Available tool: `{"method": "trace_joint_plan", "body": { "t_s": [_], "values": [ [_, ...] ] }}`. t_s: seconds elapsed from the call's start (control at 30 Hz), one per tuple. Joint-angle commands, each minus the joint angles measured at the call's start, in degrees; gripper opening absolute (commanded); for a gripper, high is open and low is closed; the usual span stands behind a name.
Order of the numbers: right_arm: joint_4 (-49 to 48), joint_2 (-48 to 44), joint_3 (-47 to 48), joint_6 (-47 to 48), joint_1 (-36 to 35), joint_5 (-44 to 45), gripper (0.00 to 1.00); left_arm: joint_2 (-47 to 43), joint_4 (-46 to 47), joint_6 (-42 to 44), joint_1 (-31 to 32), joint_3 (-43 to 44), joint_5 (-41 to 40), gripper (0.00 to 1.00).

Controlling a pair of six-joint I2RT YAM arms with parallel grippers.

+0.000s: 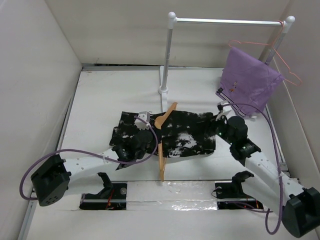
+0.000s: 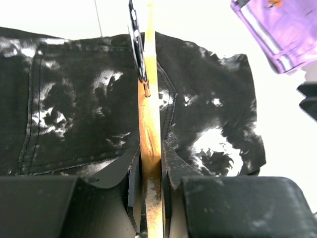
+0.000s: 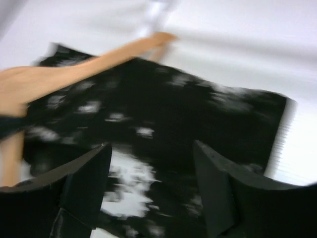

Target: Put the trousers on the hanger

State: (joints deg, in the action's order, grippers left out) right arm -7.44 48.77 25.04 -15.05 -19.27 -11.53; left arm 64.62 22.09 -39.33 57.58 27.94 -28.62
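Note:
The trousers point(image 1: 187, 132) lie folded across the middle of the table, black with white blotches. The wooden hanger point(image 1: 161, 160) stands on edge across them, one arm tip toward the rack. My left gripper point(image 1: 151, 134) is shut on the hanger; in the left wrist view the tan wood point(image 2: 150, 134) is clamped between the fingers of that gripper point(image 2: 152, 193), with trouser cloth point(image 2: 74, 109) on both sides. My right gripper point(image 1: 221, 120) hovers at the trousers' right edge. In the blurred right wrist view it point(image 3: 151, 168) is open above the cloth point(image 3: 188, 114), nothing between its fingers, the hanger point(image 3: 99, 64) beyond.
A white clothes rack point(image 1: 169, 55) stands behind the trousers, its top bar point(image 1: 225, 21) running right. A purple cloth point(image 1: 250, 82) on a thin pink wire hanger point(image 1: 286, 62) hangs from its right end, also showing in the left wrist view point(image 2: 282, 29). White walls close three sides.

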Motion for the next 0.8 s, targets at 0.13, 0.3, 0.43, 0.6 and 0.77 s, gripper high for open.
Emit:
{"method": "trace_joint_plan", "body": {
  "t_s": [0.13,0.3,0.43,0.6,0.77],
  "values": [
    [-7.0,4.3,4.2,-8.0,-26.3,8.6,0.00,-5.0,5.6,0.6,2.0,5.9,-1.8,0.00],
    [-12.8,9.7,7.2,-13.8,-37.1,15.5,0.40,-3.6,4.9,1.6,2.0,9.4,-2.1,0.00],
    [-13.2,15.5,9.9,-15.4,-39.1,17.5,0.51,-3.3,6.3,2.0,2.5,10.7,-1.7,0.00],
    [-18.7,19.6,9.5,-16.8,-39.1,16.5,0.56,-2.4,5.9,2.9,4.5,12.3,-4.5,0.00],
    [-19.2,22.1,10.9,-17.4,-40.1,17.0,0.57,-2.4,7.0,2.2,4.5,12.1,-4.2,0.00]
  ]
}}
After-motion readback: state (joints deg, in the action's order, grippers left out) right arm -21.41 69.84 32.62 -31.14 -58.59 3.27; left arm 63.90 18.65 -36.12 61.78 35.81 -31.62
